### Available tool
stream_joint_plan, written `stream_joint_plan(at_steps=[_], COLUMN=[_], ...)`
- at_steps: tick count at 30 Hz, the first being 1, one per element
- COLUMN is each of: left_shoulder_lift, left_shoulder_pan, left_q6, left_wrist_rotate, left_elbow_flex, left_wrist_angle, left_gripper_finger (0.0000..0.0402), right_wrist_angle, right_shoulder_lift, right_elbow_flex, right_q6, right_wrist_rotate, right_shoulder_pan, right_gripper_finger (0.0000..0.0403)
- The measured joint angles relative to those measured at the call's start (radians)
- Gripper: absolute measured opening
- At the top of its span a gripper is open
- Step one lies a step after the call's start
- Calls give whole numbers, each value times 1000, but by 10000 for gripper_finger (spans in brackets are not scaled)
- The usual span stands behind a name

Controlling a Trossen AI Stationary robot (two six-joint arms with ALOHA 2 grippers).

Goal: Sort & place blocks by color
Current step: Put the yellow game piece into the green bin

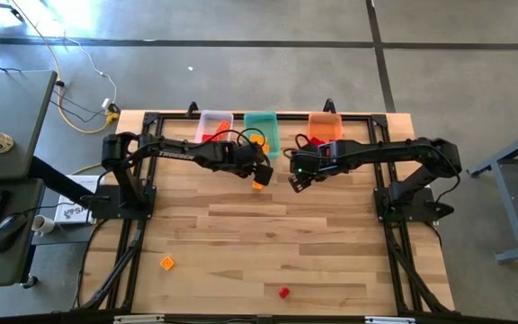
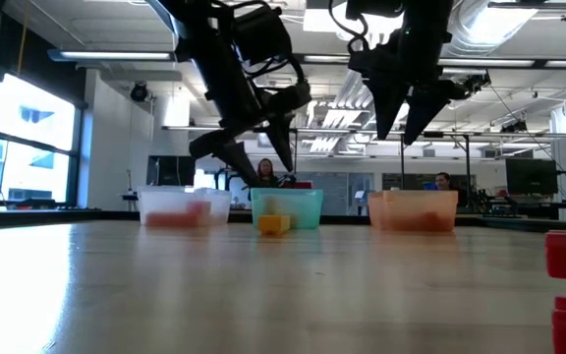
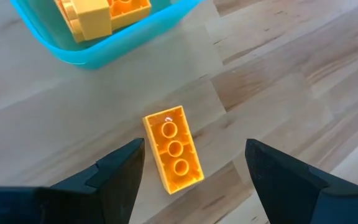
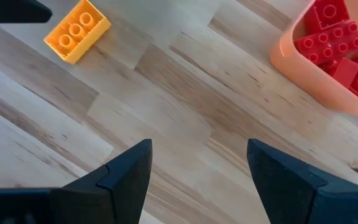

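The left hand (image 3: pixel 191 180) hung spread, empty, directly over the oblong yellow-orange studded plastic brick (image 3: pixel 173 149), its short side across the gap, lying on the tabletop (image 1: pixel 241 225) just before the teal rectangular plastic bin (image 1: pixel 261 130) near the far edge; the right hand (image 4: pixel 197 180), also spread, stood farther off

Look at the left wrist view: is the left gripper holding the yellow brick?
No. The yellow brick lies flat on the table, apart from both fingers of the open left gripper.
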Motion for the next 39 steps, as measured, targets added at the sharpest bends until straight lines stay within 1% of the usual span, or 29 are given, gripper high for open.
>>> stream_joint_plan(at_steps=[9, 12, 17, 22, 29, 36, 39], left_shoulder_lift=[74, 84, 85, 94, 154, 197, 200], left_shoulder_pan=[-11, -21, -21, -21, -21, -19, -21], left_q6=[-11, -27, -38, -39, -53, -32, -6], left_wrist_rotate=[18, 3, -27, -34, 26, 30, 19], left_elbow_flex=[0, 1, 1, 1, 0, 4, 5], left_wrist_angle=[3, 33, 28, 32, 44, 62, 59], left_gripper_finger=[264, 264, 264, 264, 264, 264, 252], right_wrist_angle=[3, 3, 3, 4, 5, 7, 7], right_shoulder_lift=[0, 0, 0, 0, 0, 0, 0], right_elbow_flex=[0, 0, 0, 0, 0, 0, 0], right_q6=[-33, -33, -35, -41, -40, -36, -34], right_wrist_rotate=[0, 0, -1, 0, 0, 0, 0], right_shoulder_pan=[0, 0, 1, 7, 7, 8, 14], right_gripper_finger=[250, 250, 250, 250, 250, 250, 250])
